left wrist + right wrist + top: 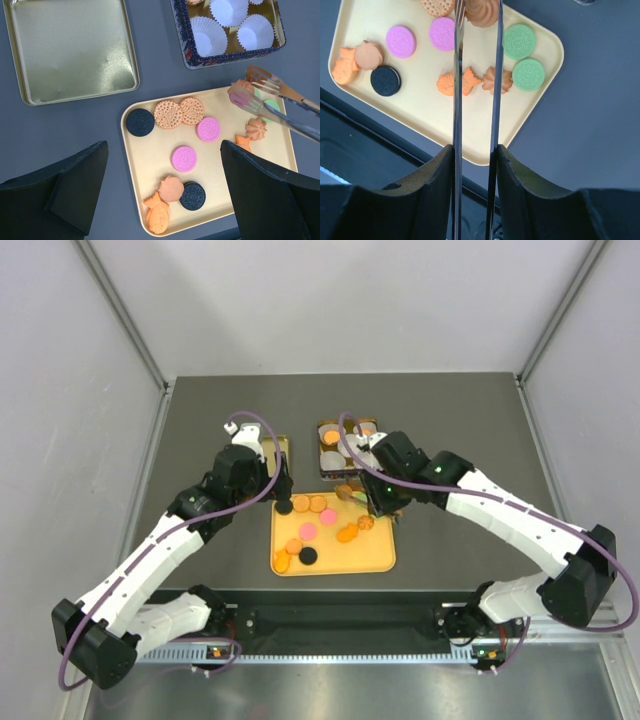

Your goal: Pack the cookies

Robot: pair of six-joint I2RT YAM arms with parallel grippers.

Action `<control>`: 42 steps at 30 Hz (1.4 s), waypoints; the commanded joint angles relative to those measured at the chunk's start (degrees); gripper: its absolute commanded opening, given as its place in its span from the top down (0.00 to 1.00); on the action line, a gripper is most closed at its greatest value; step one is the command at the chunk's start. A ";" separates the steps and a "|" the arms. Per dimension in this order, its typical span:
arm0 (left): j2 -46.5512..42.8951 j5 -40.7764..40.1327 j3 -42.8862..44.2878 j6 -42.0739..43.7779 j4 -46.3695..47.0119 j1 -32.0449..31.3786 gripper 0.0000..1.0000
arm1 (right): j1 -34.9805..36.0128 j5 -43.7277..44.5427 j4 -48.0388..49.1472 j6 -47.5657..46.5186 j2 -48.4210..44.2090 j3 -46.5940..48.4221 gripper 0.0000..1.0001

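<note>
Dark grey surface (450, 420) carries yellow tray (150, 165), cookies (184, 158) scattered on it. My right end effector (475, 160) clamped on tongs (456, 100), tips pinching orange swirl cookie (481, 12) at tray's far edge. My left end effector (164, 150) spread wide over tray.

You have a yellow tray (150, 152) on the dark desk (75, 125), metal tongs (457, 125) above it. Behind sit a patterned tin (225, 58) of white paper cups (209, 36) (pleated) and a shallow gold lid (70, 45).
</note>
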 commanded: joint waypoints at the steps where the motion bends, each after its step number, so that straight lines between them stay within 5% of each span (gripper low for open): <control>1: -1.07 -0.20 -0.28 0.21 2.56 0.35 0.01 | -1.85 -0.77 0.32 -1.52 -1.98 4.64 0.63; 17: -0.28 0.24 0.16 0.39 2.82 0.44 0.01 | -13.80 -4.63 5.94 -4.08 6.27 13.96 0.63; 31: -0.10 -0.29 0.16 0.57 2.55 0.52 0.01 | -15.56 -1.38 11.74 -3.20 20.61 18.71 0.64; 42: -0.01 0.06 0.16 0.39 2.64 0.52 0.01 | -15.48 -1.56 11.92 -3.37 19.47 18.44 0.51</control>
